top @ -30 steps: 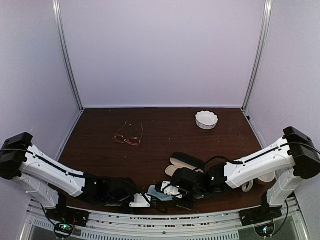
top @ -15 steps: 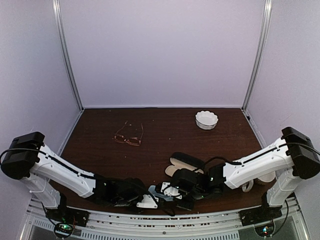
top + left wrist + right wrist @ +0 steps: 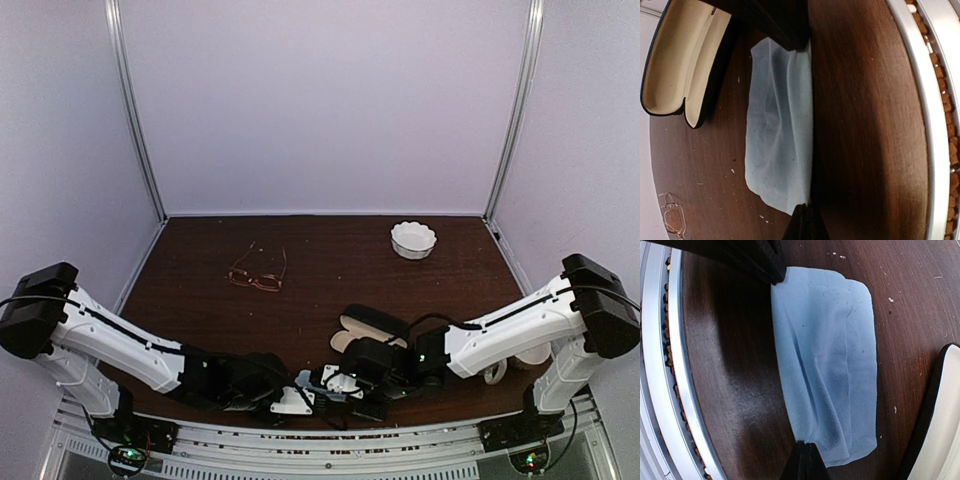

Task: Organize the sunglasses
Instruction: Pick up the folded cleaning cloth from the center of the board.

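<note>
The reddish-copper sunglasses (image 3: 258, 278) lie open at the back left of the table; they also show at the lower left of the left wrist view (image 3: 672, 220). The black-framed pair is not in view. My left gripper (image 3: 297, 398) (image 3: 807, 214) is shut on one near corner of a light-blue cloth (image 3: 780, 140). My right gripper (image 3: 328, 384) (image 3: 805, 450) is shut on the opposite near corner of the same cloth (image 3: 832, 355). The cloth (image 3: 309, 382) lies wrinkled on the table between them, near the table's front edge.
The black glasses case (image 3: 370, 328) with cream lining lies open just behind the grippers (image 3: 685, 60) (image 3: 940, 430). A white scalloped bowl (image 3: 413, 240) stands at the back right. The metal front rail (image 3: 932, 130) runs close beside the cloth.
My left gripper has moved a little to the right, closer to the right gripper, and less of the cloth shows between them. The right arm has hardly moved.
</note>
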You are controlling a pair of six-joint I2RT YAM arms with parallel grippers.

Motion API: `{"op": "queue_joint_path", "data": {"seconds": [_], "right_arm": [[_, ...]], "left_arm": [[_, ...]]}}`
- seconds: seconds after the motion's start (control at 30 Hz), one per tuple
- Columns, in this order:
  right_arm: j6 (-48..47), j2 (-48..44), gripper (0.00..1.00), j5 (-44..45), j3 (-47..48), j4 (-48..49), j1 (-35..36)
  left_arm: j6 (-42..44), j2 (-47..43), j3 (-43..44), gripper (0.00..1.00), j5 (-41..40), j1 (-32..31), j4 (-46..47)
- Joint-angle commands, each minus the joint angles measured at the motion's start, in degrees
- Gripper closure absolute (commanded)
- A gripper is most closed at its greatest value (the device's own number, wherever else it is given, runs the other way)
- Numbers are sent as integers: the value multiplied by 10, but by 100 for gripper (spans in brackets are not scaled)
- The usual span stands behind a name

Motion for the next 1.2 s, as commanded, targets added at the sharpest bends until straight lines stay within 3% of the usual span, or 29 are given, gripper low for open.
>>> {"op": "queue_joint_path", "data": {"seconds": [0.0, 1.17], "right_arm": [[2, -11, 100, 2, 11, -20, -1], [23, -105, 100, 4, -25, -61, -5]], "left_arm": [[-29, -34, 20, 100, 22, -1, -29], [-83, -60, 99, 100, 69, -2, -83]]}}
